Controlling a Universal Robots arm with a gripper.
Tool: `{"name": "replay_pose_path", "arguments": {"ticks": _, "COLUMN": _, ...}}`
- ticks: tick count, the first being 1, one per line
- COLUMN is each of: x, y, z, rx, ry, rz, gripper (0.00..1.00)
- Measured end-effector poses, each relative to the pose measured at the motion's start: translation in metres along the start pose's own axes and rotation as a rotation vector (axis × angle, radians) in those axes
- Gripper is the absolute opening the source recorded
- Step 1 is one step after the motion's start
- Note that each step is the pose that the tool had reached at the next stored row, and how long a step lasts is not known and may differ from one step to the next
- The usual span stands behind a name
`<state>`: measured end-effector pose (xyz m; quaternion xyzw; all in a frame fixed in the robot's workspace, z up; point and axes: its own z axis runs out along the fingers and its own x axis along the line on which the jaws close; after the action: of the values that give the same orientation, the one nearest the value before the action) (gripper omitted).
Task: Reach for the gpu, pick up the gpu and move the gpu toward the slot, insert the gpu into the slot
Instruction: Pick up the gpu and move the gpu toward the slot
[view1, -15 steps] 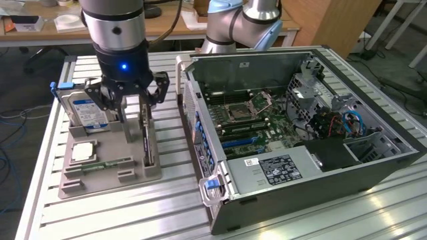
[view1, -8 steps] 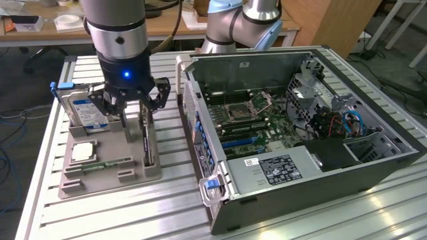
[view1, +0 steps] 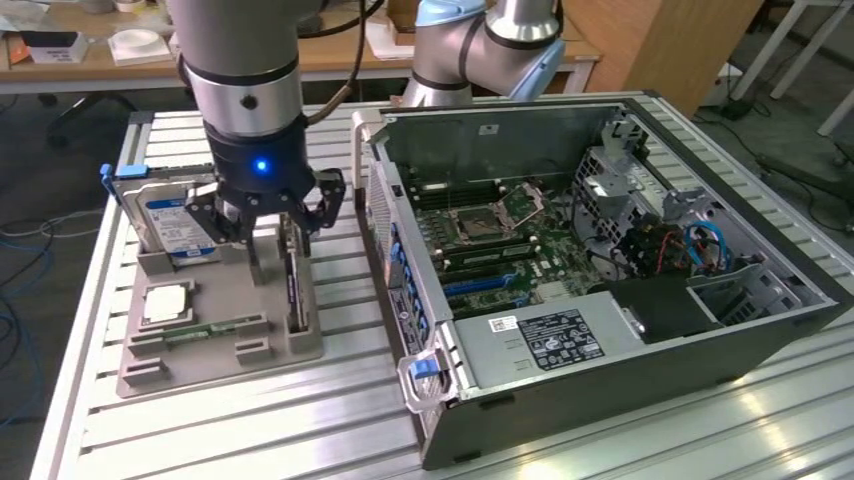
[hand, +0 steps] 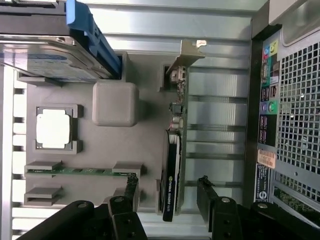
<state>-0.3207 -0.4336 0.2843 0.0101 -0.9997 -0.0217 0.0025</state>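
Surface: ribbed aluminium table (view1: 267, 430) is carrying a grey moulded holder (view1: 200, 365) beside an open case (view1: 601, 380).
Card: gpu (hand: 172, 170), green board with black cooler and metal bracket, is standing on edge in the holder.
Pincer: gripper (view1: 276, 238) is hovering over the gpu, fingers apart, one each side.
Writing: hard drive (view1: 167, 215) is showing a blue label; cooler lettering is reading NVIDIA.
Recesses: square silver chip (hand: 54, 128) is lying flat, thin green memory stick (hand: 75, 170) is standing on edge.
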Motion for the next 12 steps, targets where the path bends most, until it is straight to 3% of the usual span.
{"name": "replay_pose_path", "arguments": {"ticks": 12, "x": -0.003, "y": -0.0033, "z": 0.0217, "rx": 0.0002, "ry": 0.0001, "rz": 0.000, "gripper": 0.59}}
